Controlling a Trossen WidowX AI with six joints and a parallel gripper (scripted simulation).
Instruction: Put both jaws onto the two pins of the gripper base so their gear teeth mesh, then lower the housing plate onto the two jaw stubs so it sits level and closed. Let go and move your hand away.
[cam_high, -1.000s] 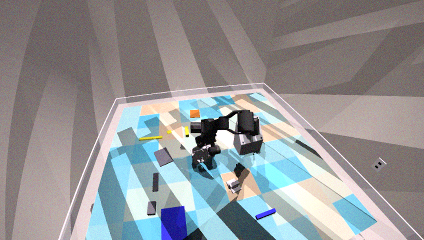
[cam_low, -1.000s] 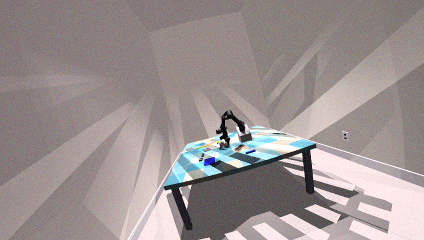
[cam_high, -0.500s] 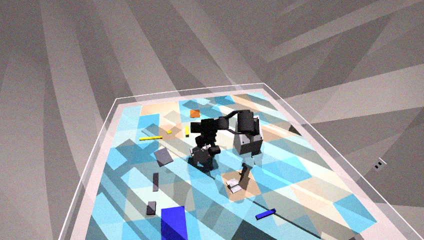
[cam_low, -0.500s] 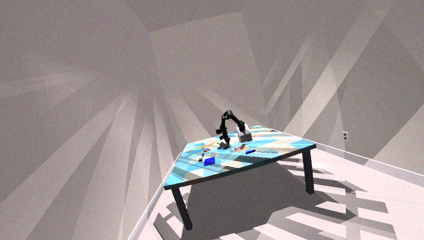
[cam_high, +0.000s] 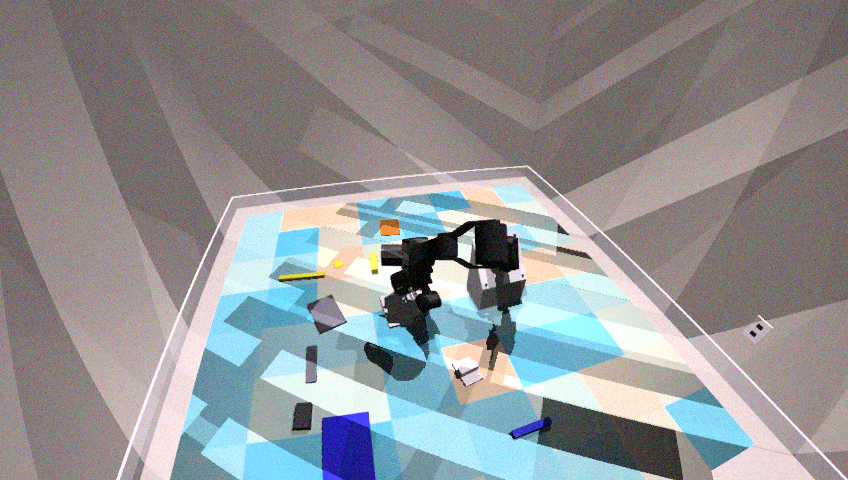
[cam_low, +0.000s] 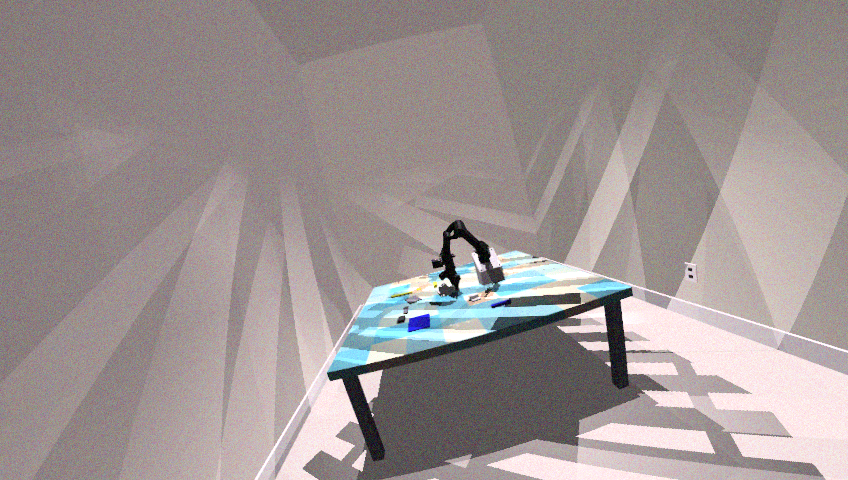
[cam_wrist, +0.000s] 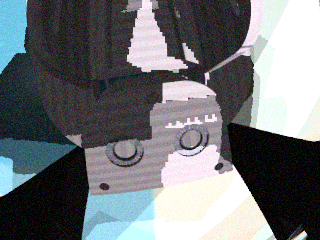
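My gripper (cam_high: 409, 300) (cam_low: 447, 289) (cam_wrist: 155, 140) is low over the table, shut on the grey housing plate (cam_wrist: 135, 175), with one black finger at each side edge. The plate has two ringed holes, each filled by a round stub end, and two small dark holes near its front edge. In the wrist view a dark, ridged, rounded body (cam_wrist: 70, 45), seemingly the gripper base, lies just behind the plate. The jaws' gear teeth and the pins cannot be made out. Whether the plate is fully seated cannot be told.
A grey square (cam_high: 326, 314), a dark strip (cam_high: 311, 364) and a dark block (cam_high: 302, 416) lie left of the arm. A white piece (cam_high: 470, 373) and blue bar (cam_high: 531, 427) lie nearer the front, with a blue panel (cam_high: 348, 449). Orange and yellow blocks lie at the back.
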